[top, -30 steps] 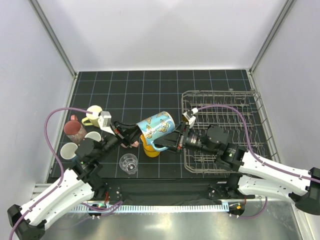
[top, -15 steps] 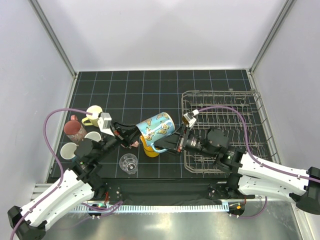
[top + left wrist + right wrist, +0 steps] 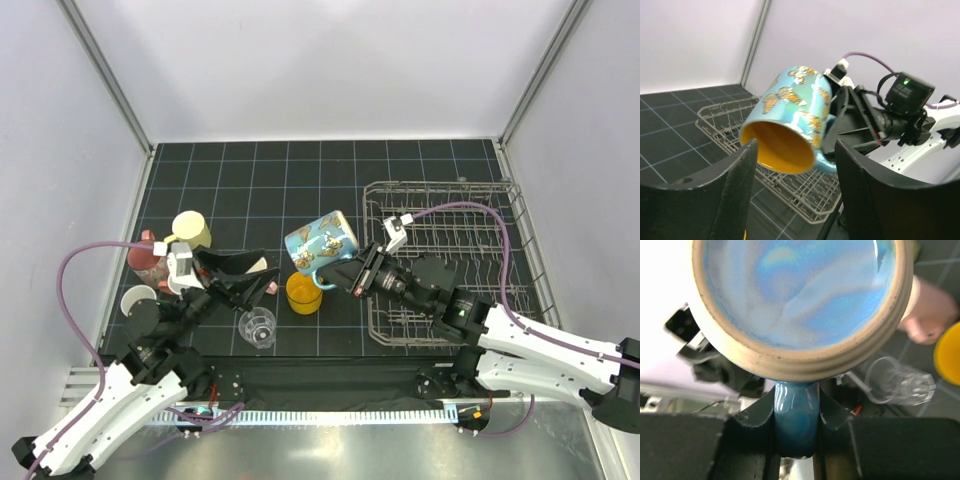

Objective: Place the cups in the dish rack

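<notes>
Glossy glazed blue mug (image 3: pixel 320 242), metal-wire rack (image 3: pixel 440 185), clear tumbler (image 3: pixel 257 327) probably glass.

Table (image 3: pixel 300 180): dish rack (image 3: pixel 440 184) at 3 o'clock; raised mug (image 3: pixel 322 242) beside the rack's left edge; standing mug (image 3: pixel 303 293) at 6 o'clock of it; tumbler (image 3: pixel 257 327) at 8 o'clock of that; mug cluster (image 3: pixel 191 229) at the table's 9 o'clock.

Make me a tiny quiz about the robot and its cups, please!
1. True or false: the blue butterfly mug already sits inside the dish rack.
2. The right gripper holds that mug by its: A) rim B) handle C) bottom.
3. Fill in: the left gripper is empty and ____.
Key: 1 false, it is held up beside the rack; 2 B; 3 open.
</notes>
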Available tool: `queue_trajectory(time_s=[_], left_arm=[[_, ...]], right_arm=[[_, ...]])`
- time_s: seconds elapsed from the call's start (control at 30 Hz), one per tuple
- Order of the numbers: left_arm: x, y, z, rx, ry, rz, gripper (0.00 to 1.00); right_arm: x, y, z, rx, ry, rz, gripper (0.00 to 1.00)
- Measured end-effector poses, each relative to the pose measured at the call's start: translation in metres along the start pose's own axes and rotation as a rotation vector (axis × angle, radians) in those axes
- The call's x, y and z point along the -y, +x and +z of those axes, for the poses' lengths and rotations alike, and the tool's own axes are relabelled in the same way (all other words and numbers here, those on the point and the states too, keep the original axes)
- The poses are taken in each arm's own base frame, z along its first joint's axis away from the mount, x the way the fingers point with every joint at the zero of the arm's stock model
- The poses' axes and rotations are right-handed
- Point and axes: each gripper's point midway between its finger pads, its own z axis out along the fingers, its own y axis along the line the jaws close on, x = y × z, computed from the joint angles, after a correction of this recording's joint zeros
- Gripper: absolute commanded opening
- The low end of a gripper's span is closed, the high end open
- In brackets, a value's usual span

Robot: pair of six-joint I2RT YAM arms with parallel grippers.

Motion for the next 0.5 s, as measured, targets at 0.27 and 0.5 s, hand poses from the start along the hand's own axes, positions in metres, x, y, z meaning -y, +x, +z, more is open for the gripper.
queue_trajectory(time_s=[0.27, 0.5], left_arm=[[-0.026, 0.005, -0.009, -0.004, -0.154, -0.039, 0.69], [-0.055, 0.012, -0.024, -0.051, -0.381, -0.159, 0.72]], right_arm=[[0.038, -0.021, -0.008, 0.102, 0.163, -0.146, 0.04], [0.072, -0.067, -0.047, 0.264, 0.47, -0.318, 0.04]])
